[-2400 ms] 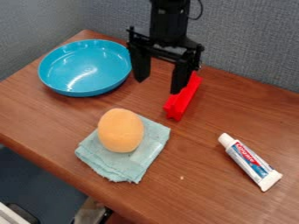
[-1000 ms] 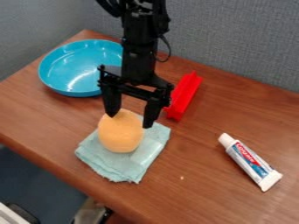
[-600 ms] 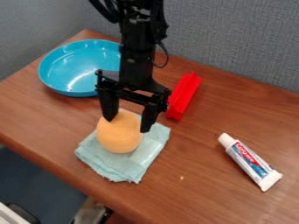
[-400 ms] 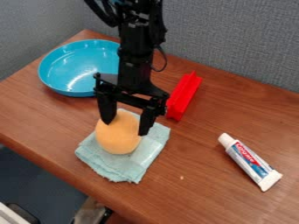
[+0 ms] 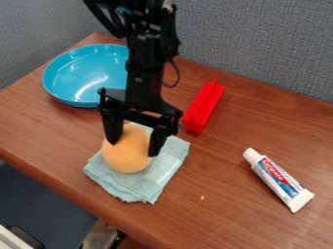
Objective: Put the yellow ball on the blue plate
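Observation:
The yellow ball (image 5: 127,156) rests on a pale teal folded cloth (image 5: 136,173) near the table's front. My gripper (image 5: 132,137) stands open, pointing down over the ball, with one finger on each side of its upper half. Neither finger (image 5: 158,136) visibly presses the ball. The blue plate (image 5: 81,75) sits at the back left of the table, with nothing in it, partly behind my arm.
A red block (image 5: 202,106) lies just right of my arm. A toothpaste tube (image 5: 278,179) lies at the right front. The wooden table's front edge (image 5: 53,173) runs close to the cloth. A grey wall stands behind.
My gripper has come down and slightly toward the front left, so its open fingers now straddle the ball. The ball has shifted slightly to the front left; the cloth has not moved.

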You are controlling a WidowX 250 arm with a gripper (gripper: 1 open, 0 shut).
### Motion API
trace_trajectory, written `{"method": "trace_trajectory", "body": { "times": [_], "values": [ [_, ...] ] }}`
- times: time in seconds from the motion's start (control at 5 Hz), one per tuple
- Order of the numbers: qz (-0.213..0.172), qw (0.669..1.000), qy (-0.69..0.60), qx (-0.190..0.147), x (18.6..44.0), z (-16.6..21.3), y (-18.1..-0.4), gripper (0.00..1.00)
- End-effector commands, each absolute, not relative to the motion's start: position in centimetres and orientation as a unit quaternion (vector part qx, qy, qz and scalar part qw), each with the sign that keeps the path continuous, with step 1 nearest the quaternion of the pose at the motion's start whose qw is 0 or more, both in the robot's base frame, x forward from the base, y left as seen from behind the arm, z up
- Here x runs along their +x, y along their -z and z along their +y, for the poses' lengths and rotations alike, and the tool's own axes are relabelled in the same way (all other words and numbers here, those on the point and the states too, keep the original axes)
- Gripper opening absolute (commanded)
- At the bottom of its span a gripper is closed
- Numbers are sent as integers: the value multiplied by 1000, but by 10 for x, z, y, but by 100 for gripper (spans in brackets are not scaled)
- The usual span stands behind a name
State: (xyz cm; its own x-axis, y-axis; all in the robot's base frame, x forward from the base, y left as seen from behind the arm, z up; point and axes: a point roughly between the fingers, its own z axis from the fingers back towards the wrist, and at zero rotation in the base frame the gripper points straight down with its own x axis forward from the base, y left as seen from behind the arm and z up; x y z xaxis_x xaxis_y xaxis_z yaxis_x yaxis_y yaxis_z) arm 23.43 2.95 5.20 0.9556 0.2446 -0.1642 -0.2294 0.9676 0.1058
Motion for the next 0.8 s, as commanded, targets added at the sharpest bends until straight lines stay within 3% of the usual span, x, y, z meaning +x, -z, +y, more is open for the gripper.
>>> {"method": "trace_trajectory", "body": {
  "times": [0.0, 0.6],
  "values": [
    [91, 986, -131, 48, 231, 30, -46, 100],
    [93, 983, -149, 48, 227, 23, -37, 100]
  ]
}}
